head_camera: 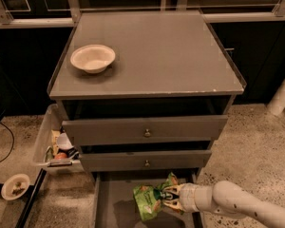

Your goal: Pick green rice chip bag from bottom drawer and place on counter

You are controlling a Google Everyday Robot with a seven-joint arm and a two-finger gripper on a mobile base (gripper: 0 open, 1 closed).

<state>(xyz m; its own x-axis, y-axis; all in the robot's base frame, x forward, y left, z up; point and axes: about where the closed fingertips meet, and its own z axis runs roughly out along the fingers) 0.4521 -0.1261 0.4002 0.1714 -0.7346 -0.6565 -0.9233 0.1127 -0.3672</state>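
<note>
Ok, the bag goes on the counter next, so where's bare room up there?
The counter is bare across its middle, right side and back; only the white bowl sits near its left edge. Below it is tight: the gripper holds the green rice chip bag over the bottom drawer, just under the middle drawer.

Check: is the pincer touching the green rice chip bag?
Touching. Camera view: the pincer grips the green rice chip bag by its right edge, over the bottom drawer.

Gripper (173, 198) clamped on green rice chip bag (148, 201), over open bottom drawer (111, 210). White bowl (92, 58) on counter (171, 56), left side. Cluttered bin (43, 139) left of knobbed drawers (180, 127).
</note>
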